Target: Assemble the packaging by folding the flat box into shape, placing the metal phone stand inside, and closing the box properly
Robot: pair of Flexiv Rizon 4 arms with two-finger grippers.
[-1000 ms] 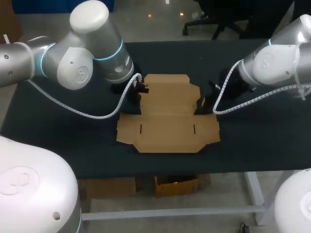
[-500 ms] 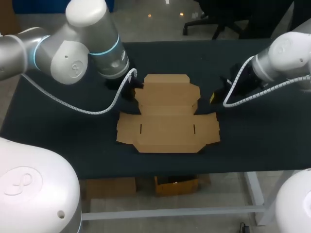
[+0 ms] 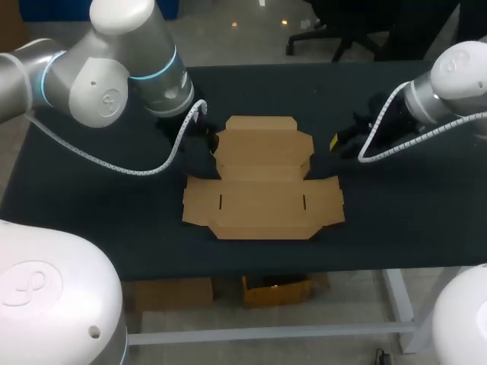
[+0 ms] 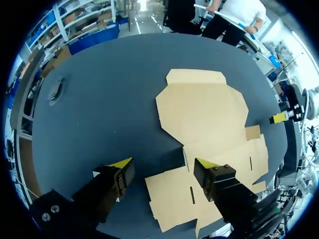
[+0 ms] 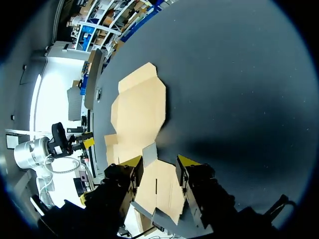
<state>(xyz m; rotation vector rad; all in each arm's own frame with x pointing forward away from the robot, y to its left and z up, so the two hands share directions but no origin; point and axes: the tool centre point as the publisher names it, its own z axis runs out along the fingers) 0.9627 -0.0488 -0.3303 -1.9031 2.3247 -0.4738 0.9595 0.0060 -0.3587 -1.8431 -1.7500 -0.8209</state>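
The flat box (image 3: 262, 182) lies unfolded mid-table (image 3: 129, 220), wide panel near and narrower flaps far, with the left gripper (image 4: 164, 163) just left and the right gripper (image 5: 159, 160) just right, both spread open and empty, the left one closer.

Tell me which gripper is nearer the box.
Left. The left gripper sits just off the box's left edge; the right gripper is farther off its right edge.

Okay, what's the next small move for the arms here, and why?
Probably keep backing both up and away from the box, opening the grippers wider: the cardboard box lies flat and unfolded, and the left gripper and right gripper are open, empty, beside it.
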